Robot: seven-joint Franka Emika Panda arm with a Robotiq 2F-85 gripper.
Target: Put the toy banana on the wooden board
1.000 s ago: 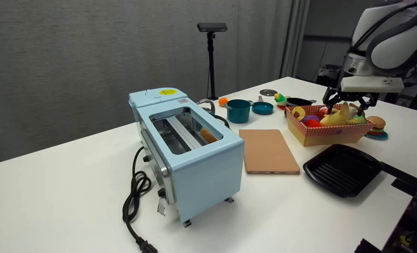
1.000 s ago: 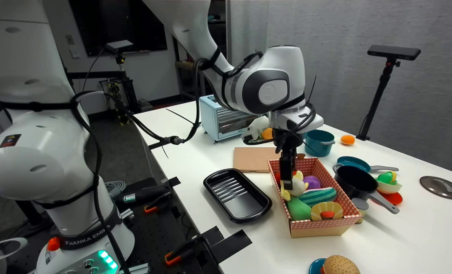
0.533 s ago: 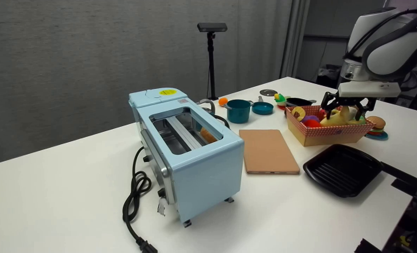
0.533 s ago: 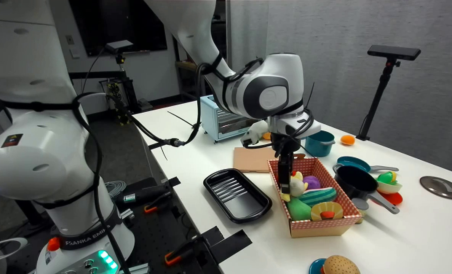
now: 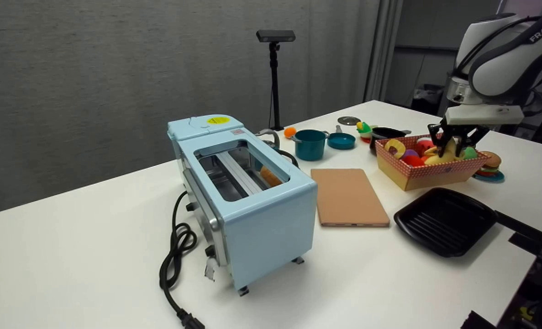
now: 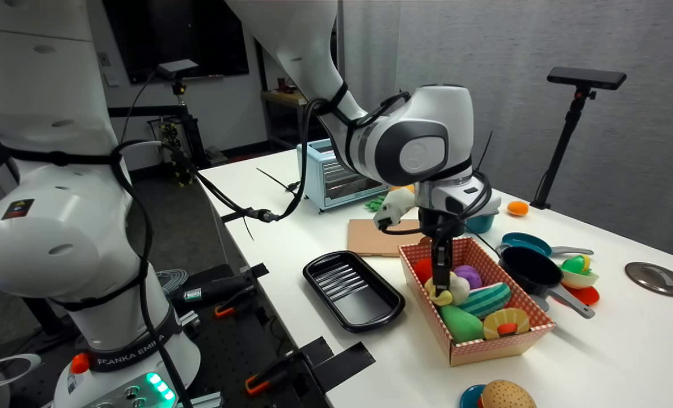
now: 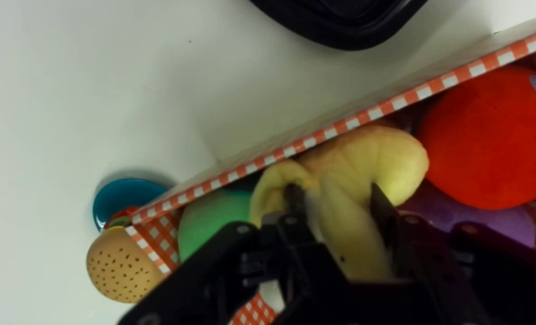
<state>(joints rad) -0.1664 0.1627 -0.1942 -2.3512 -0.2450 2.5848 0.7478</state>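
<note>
The toy banana point(image 7: 353, 239), pale yellow with flap-like curved parts, lies among other toy foods in the checkered basket point(image 5: 430, 178). My gripper point(image 7: 335, 192) reaches down into that basket, and its fingers press on both sides of the banana's upright part. In an exterior view the gripper point(image 5: 449, 153) has yellow between its narrowed fingertips. Seen from the side, one dark finger point(image 6: 441, 272) hides much of the banana point(image 6: 441, 298). The wooden board point(image 5: 350, 196), flat and light brown, rests on the table beside the basket and also shows partly behind the arm as a board point(image 6: 370, 238).
A black ridged pan point(image 6: 353, 292) stands close to the basket. The blue toaster oven point(image 5: 271, 228) is beyond the board. A teal pot point(image 5: 310, 144), a black saucepan point(image 6: 532, 272) and a toy burger point(image 6: 506, 395) surround the area. A red ball point(image 7: 489, 140) sits beside the banana.
My gripper has lowered into the basket and its jaws have come together on the banana. The basket has shifted and turned slightly, and the toys inside have moved with it.
</note>
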